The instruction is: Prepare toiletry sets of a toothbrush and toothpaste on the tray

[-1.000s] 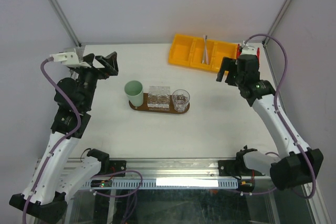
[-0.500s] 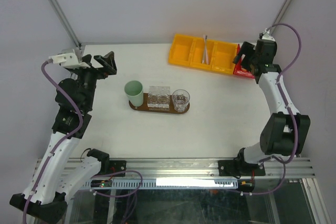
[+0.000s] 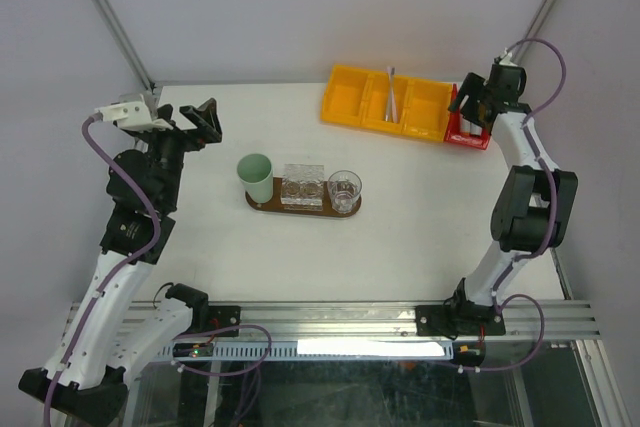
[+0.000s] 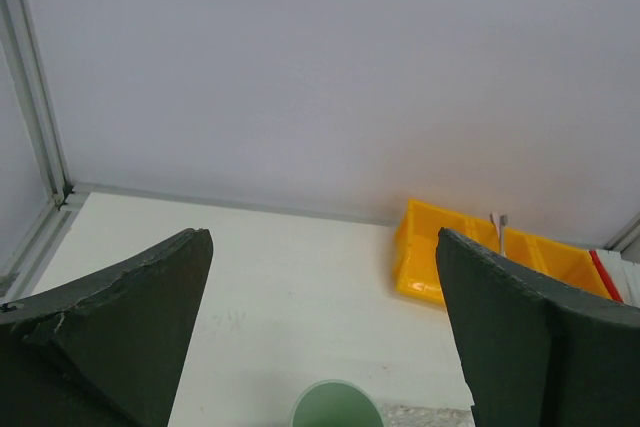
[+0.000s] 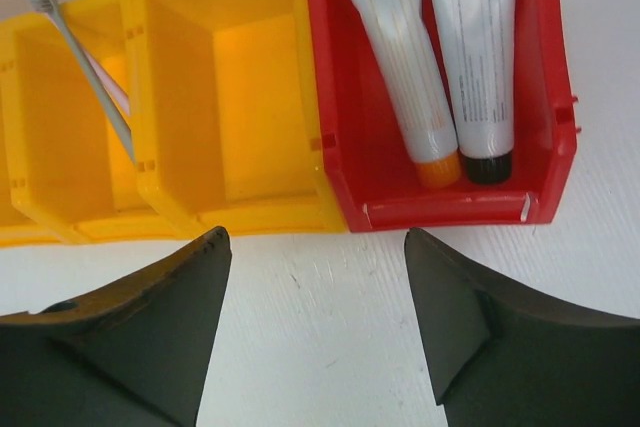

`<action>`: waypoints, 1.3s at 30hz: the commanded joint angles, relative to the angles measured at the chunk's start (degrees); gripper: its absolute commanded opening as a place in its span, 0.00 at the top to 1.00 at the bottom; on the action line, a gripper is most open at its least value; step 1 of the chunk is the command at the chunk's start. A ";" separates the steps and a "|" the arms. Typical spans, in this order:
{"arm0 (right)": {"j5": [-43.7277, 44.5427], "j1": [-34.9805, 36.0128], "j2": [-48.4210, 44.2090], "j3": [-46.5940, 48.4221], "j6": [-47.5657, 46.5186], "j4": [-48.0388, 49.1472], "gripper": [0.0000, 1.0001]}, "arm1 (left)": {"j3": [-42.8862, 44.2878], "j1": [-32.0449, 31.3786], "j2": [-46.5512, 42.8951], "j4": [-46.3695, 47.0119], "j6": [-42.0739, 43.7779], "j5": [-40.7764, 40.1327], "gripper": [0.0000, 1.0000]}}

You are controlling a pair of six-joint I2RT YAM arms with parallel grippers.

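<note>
Right tool [image 5: 315, 247]: fingers spread wide, released, nothing between them. It hangs over bare white surface [image 5: 320, 357].

Just ahead of the fingertips stands the near wall of a small red bin [image 5: 545, 97]. Two white tubes lie in it side by side, touching, caps toward the tool. The left tube [image 5: 400, 57] has an orange cap and the right tube [image 5: 480, 47] a black cap.

Left of the red bin and touching it is a yellow divided bin [image 5: 250, 97]. One toothbrush [image 5: 85, 67] leans in its second compartment from the red bin, bristle head up and at the far end. Something pinkish shows behind the handle; cannot tell what it is.

Left tool [image 4: 322, 247]: fingers also apart, released, holding nothing, and raised off the surface. A mint-green cup [image 4: 335, 407] sits just ahead of it and below. The yellow bin stands far ahead and to its right, near the back wall.

In the top view, the tray [image 3: 305, 214] lies near mid-surface. It is closer to the left tool [image 3: 205, 119] than to the right tool [image 3: 470, 107], and well apart from both bins. Clear glasses [image 3: 344, 190] stand on it. The cup is at the end nearest the left tool; cannot tell whether it is on the board or just beside it. Toothbrush and tubes are all in the bins, far from the tray.
</note>
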 commanded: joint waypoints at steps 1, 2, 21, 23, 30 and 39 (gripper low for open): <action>-2.22 -0.70 2.99 6.85 -0.74 1.04 0.30 | -0.01 0.81 0.22 3.22 1.66 -0.71 0.01; -2.30 -0.71 3.97 7.89 -0.83 0.96 0.34 | -0.01 0.83 0.22 3.22 1.74 -0.71 0.01; 5.42 -1.46 24.61 26.27 -6.72 -6.33 0.59 | 0.02 0.83 1.16 3.17 1.26 1.28 0.01; 5.22 -1.55 24.95 26.03 -6.90 -5.97 0.62 | 0.09 0.83 1.43 3.13 1.14 1.34 0.01; 1.98 -2.45 21.72 25.47 -4.78 -4.48 0.62 | 0.10 0.83 2.13 2.90 1.18 1.45 0.01; 4.54 -3.49 25.26 30.39 -8.56 -7.88 0.60 | 0.50 0.25 3.27 2.55 0.49 2.61 0.01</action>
